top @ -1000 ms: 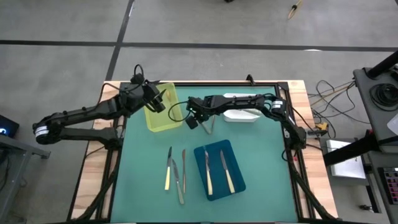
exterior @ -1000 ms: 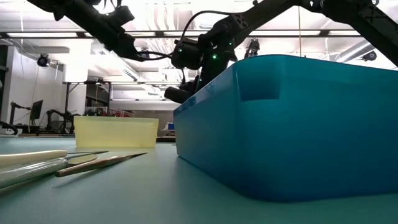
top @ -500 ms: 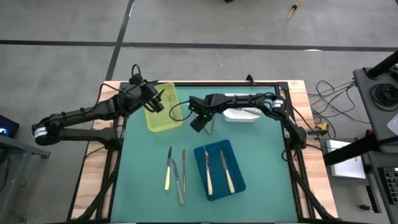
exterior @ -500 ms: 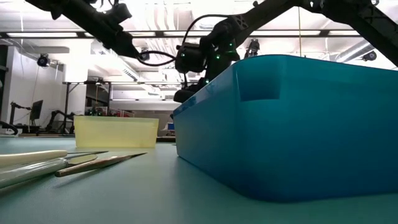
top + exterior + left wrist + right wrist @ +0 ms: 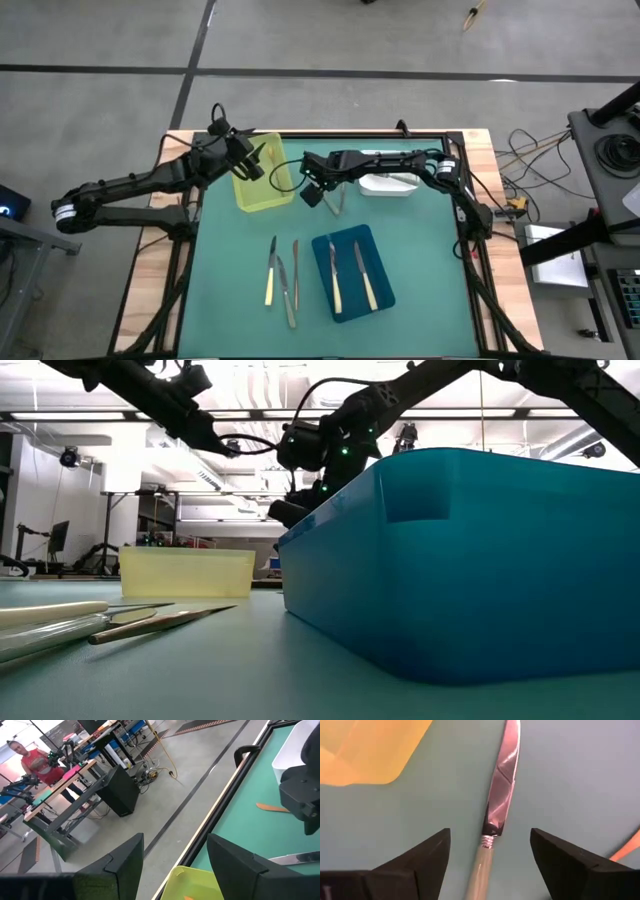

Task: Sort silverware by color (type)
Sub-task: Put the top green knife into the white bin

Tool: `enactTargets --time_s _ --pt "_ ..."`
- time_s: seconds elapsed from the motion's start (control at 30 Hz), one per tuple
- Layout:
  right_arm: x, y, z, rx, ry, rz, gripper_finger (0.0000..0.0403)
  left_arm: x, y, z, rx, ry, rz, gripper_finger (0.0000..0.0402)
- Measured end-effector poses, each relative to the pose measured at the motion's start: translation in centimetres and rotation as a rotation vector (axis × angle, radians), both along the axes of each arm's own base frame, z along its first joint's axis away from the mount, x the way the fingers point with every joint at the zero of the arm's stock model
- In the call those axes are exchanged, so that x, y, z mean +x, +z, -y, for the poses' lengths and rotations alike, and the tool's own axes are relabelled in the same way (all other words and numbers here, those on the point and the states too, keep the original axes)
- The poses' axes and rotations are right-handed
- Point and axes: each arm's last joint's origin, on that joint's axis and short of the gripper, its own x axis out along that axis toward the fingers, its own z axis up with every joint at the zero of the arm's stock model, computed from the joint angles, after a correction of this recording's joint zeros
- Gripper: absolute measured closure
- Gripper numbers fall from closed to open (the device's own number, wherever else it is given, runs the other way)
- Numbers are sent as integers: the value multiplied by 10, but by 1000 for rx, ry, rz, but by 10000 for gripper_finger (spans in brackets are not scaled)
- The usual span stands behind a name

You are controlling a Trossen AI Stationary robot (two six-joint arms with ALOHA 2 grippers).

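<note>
My right gripper (image 5: 312, 194) (image 5: 490, 836) hovers open just right of the yellow tray (image 5: 262, 186), fingers pointing down. A knife (image 5: 499, 790) (image 5: 340, 204) with a silver blade and a cream handle lies flat on the green mat between its fingers, which stand clear on either side. A thin gold-copper utensil (image 5: 626, 851) (image 5: 272, 807) lies close by. My left gripper (image 5: 252, 164) (image 5: 175, 851) hangs open above the yellow tray's far end (image 5: 196, 883), holding nothing. Two cream-handled knives (image 5: 350, 276) lie in the blue tray (image 5: 322, 246).
A white tray (image 5: 390, 185) stands at the back, right of my right gripper. Three more utensils (image 5: 282, 276) (image 5: 150, 622) lie on the mat left of the blue tray (image 5: 470, 560). The mat's near part holds the blue tray and several knives. A person stands in the room beyond.
My right gripper has opened over the knife beside the yellow tray, shifting a little toward the table's right and back again. The knife lies where it was.
</note>
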Motion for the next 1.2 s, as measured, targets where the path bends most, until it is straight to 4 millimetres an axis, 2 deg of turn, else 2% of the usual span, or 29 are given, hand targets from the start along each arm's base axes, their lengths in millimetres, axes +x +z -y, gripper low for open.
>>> enactTargets --time_s 0.23,0.47,0.73,0.87,1.13,1.2 --pt "5 -4 -17 -36 15 -18 149 0 0 0 2 -1 -3 202" --pt "6 -30 -18 -22 2 -88 149 0 0 0 1 -1 -5 202" --pt "8 -42 -18 10 -2 -108 157 0 -1 0 1 0 -6 202" --pt "9 -49 -18 26 -24 -117 203 0 -1 0 1 0 -6 202" --pt "9 -54 -17 42 -68 -116 353 0 -1 0 1 0 -6 202" --pt "9 -54 -17 46 -81 -112 374 0 -1 0 1 0 -6 202"
